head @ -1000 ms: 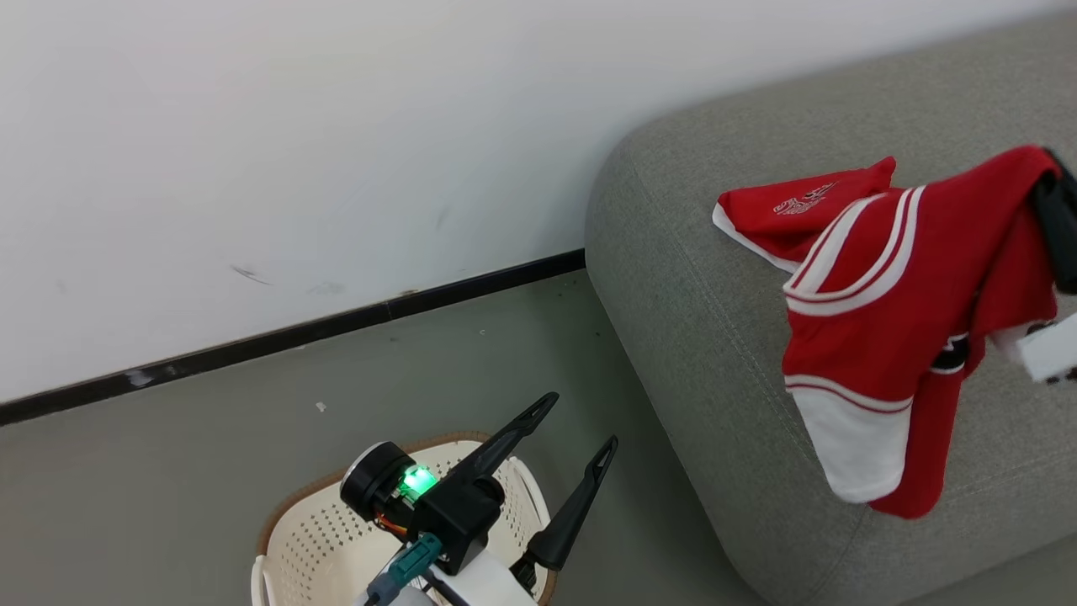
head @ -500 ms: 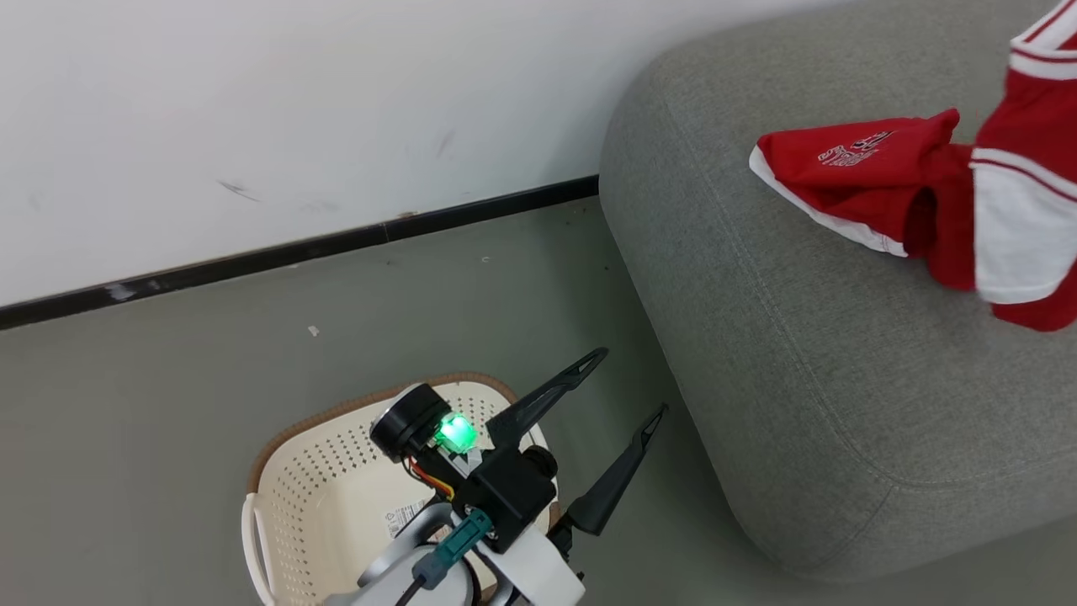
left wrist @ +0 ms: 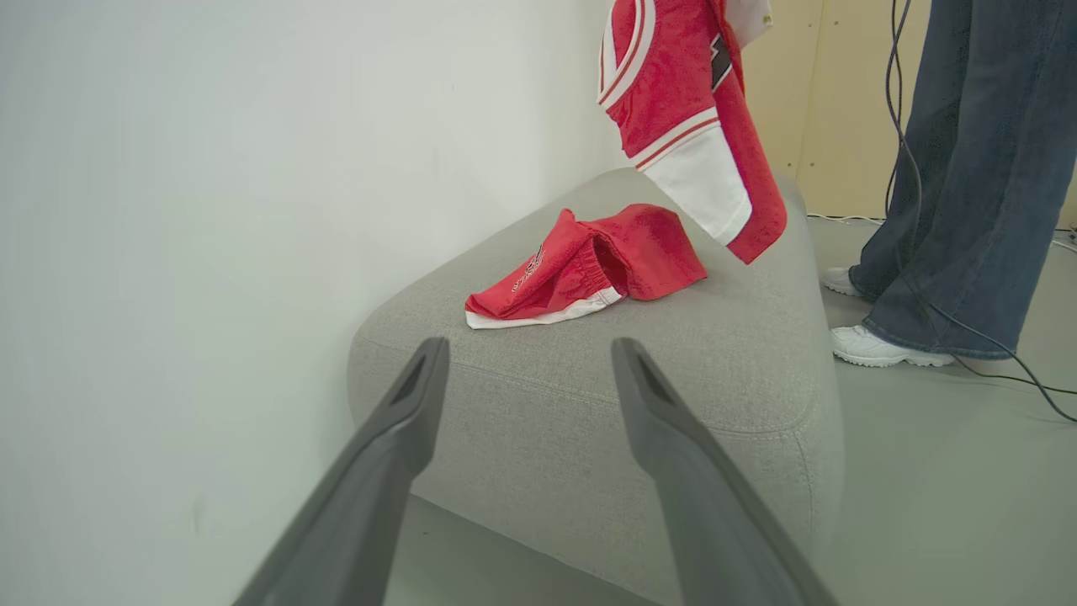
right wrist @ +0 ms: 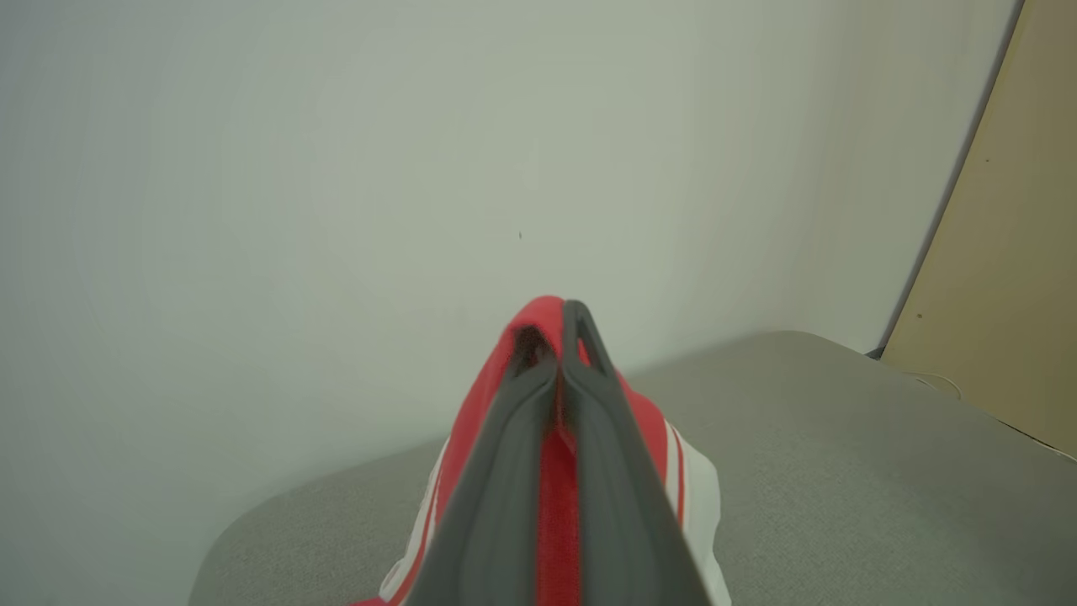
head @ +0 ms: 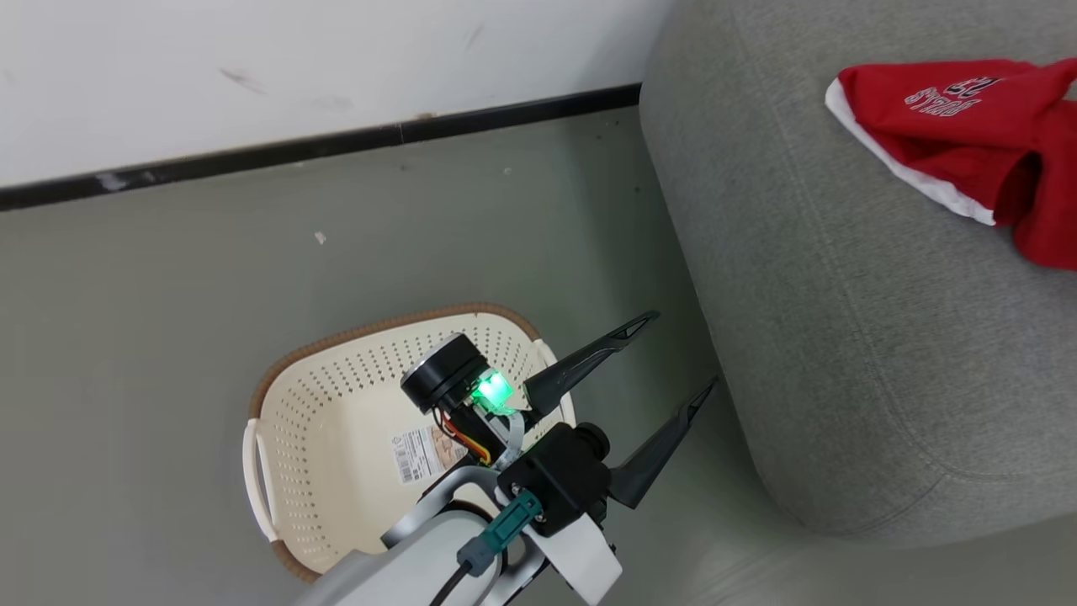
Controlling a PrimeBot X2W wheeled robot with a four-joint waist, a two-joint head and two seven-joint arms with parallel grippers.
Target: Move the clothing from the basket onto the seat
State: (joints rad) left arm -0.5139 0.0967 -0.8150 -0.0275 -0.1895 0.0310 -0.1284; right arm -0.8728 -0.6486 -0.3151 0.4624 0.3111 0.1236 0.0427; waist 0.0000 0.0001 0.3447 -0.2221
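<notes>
Right gripper point(right wrist: 562, 324): fingers pressed together, pinching a fold of the red jersey point(right wrist: 644, 417). The cloth bunches over the tips and drapes down both sides of the fingers. It sits up above the sofa point(right wrist: 841, 471), facing the wall point(right wrist: 252, 168).

From the left wrist cam, the jersey point(left wrist: 673, 76) hangs from the right gripper over the sofa point(left wrist: 589, 404) top, toward its far end, with the white panel and stripe trim lowest. The bottom corner looks just clear of the cushion, but the angle is too flat to be sure.

The second garment point(left wrist: 589, 269), red with small white print, lies crumpled on the sofa top near the wall-side edge, with its white hem toward the sofa's near end. In the head cam it's the same piece point(head: 951, 118), resting on the sofa point(head: 841, 337) surface.

Left gripper point(head: 683, 349): fingers spread wide with nothing between them. It sits just off the sofa's rounded end, low, and in its own cam the gripper point(left wrist: 530, 349) points at that end.

The basket point(head: 353, 332) is on the floor point(head: 168, 337) near the sofa's end, not touching it. The left arm crosses over its sofa-side rim. A label point(head: 418, 454) is visible on the basket bottom.

A person point(left wrist: 959, 168) in jeans and white shoes stands on the floor past the sofa's far side, with a cable point(left wrist: 896, 126) hanging beside the legs.
</notes>
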